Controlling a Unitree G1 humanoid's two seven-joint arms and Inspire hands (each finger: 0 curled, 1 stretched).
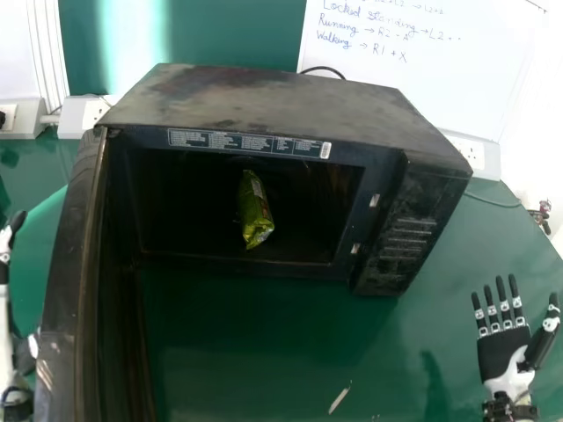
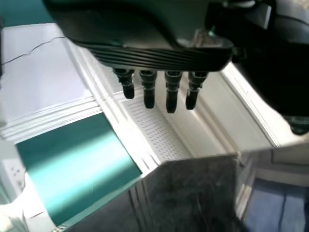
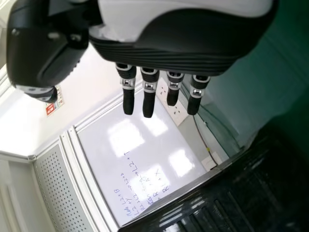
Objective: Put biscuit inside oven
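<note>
Biscuit packet (image 1: 255, 211), green, shiny and wrinkled, sits inside the open-doored oven (image 1: 264, 101); right hand (image 1: 504, 354) spread wide, empty, near the oven; left hand (image 1: 5, 255) beyond the door (image 1: 63, 281), partly cut off (head view) | left hand's (image 2: 159, 58) fingers straight, seemingly empty (left wrist view) | right hand's (image 3: 164, 55) fingers straight, holding nothing (right wrist view)

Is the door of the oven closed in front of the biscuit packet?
No, the door stands swung open at the head view's left, and the green packet shows inside the oven.
</note>
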